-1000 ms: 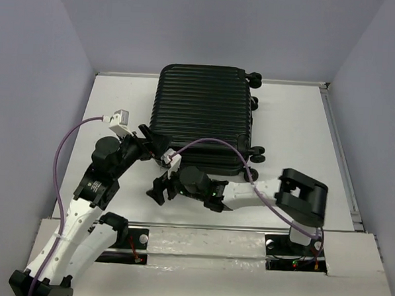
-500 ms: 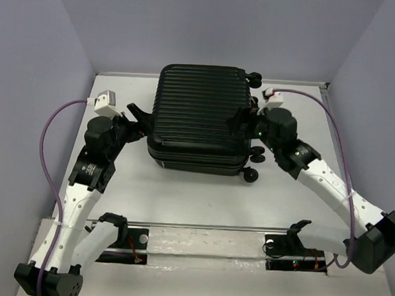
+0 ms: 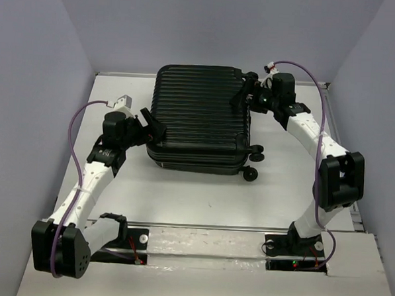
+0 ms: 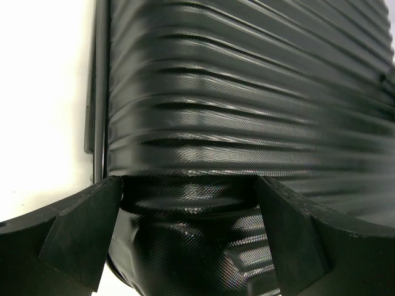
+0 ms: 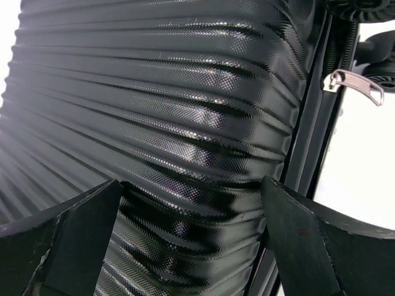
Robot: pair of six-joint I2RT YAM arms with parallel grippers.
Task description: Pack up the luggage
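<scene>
- The large black ribbed hard-shell suitcase [image 3: 199, 118] lies flat and shut on the white table [image 3: 182, 193], toward its far middle, with its small black wheels [image 3: 251, 174] on the right-hand side.
- The left gripper [image 3: 152, 127] stands with jaws spread wide, straddling the case's near-left rounded corner and grasping nothing. The right gripper [image 3: 245, 96] is likewise fully spread over the far-right corner by the wheels, and it too holds nothing.
- The shell is glossy, textured and curved at both corners, so fingers closing there would probably skid off rather than bite.
- A push from only one arm would likely slide or turn the case across the smooth tabletop, since nothing braces it.
- The silver zipper pull [image 5: 355, 85] hangs beside the seam in the right wrist view. Whether the zip is run shut cannot be told. If it is, prying at the lid would probably lift or drag the whole case instead of opening it.
- The right arm's purple cable [image 3: 314, 78] loops close above the far wheels and could catch there.
- No brand, label or readable writing shows on the shell, and no mark on the zipper pull can be made out.
</scene>
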